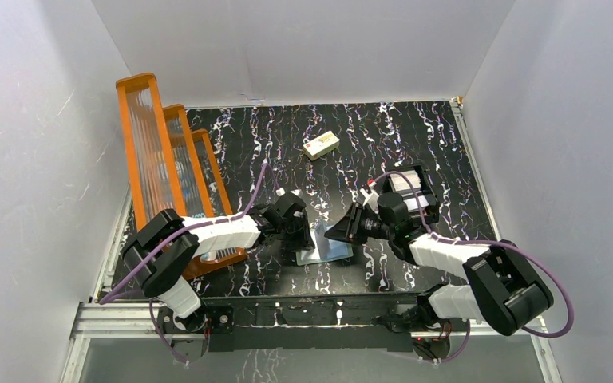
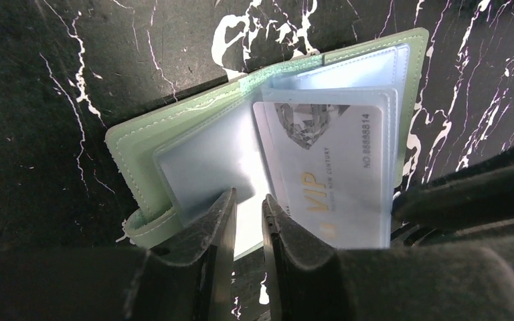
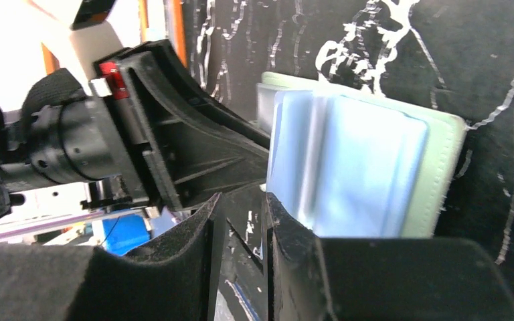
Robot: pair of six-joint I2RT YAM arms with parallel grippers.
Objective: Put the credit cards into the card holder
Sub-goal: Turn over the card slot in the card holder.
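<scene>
Two white arms with black joints, looping purple cables (tools matte black)

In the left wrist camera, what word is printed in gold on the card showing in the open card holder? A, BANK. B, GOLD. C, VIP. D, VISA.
C: the pale card lying against the clear sleeves of the open green card holder carries the gold letters VIP near its lower end.
</scene>
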